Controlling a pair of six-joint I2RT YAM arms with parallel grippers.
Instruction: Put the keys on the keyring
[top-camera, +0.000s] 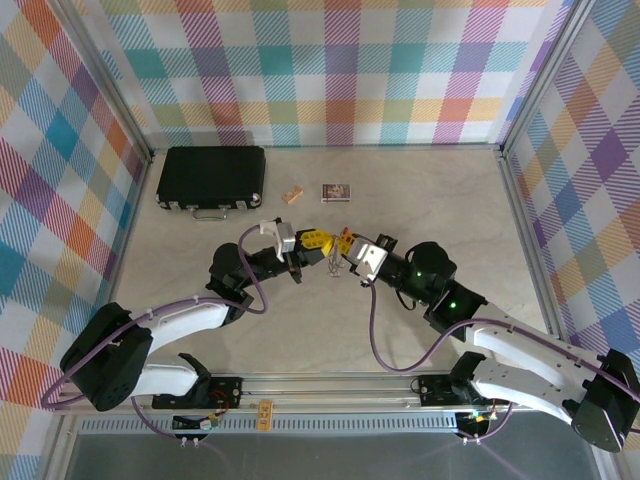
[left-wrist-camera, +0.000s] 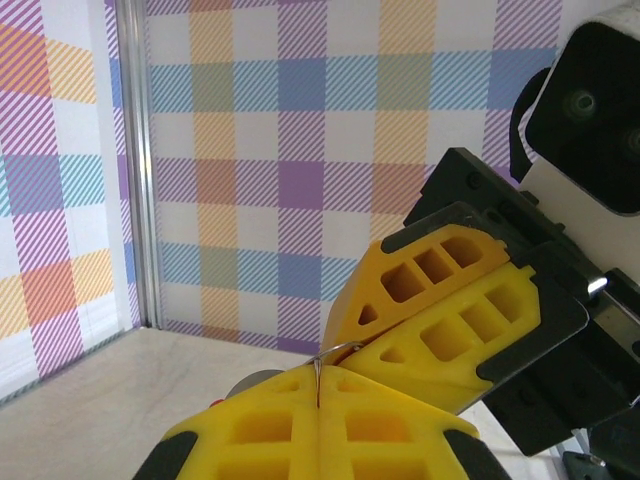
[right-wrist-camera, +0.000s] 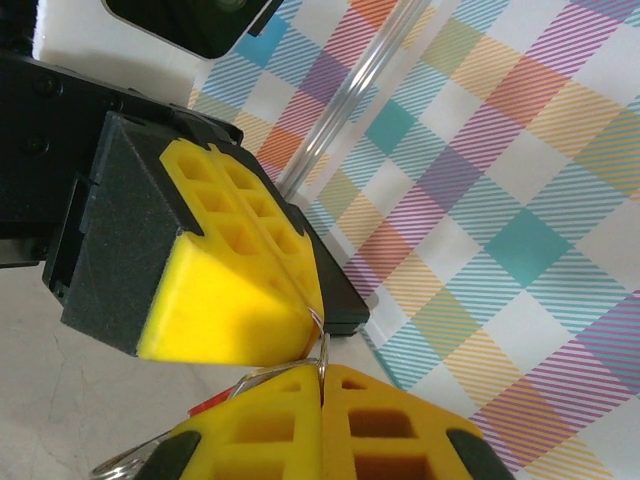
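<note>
Both jaws are clamped tip to tip on the thin wire of the keyring (top-camera: 334, 262), which hangs well apart from the black case (top-camera: 211, 178), on its near-right side. I'd hold one grip firm and twist the other slowly. The left arm (top-camera: 190, 318) and right arm (top-camera: 500, 345) reach inward, wrists angled together. A red bit (right-wrist-camera: 205, 405) shows beside the ring: key or sleeve, can't tell.

Tip to tip above the middle of the counter (top-camera: 450, 200): left pincer (top-camera: 322, 243) touching right pincer (top-camera: 343, 241), keyring (top-camera: 333, 263) caught in the seam of each and hanging just below, between them. Behind the left pincer and well off to its left, a case (top-camera: 212, 178) flat on the counter; nearer behind the same pincer, a small block (top-camera: 291, 195). Beside that block, behind the meeting point of both pincers, a printed card (top-camera: 336, 191).
</note>
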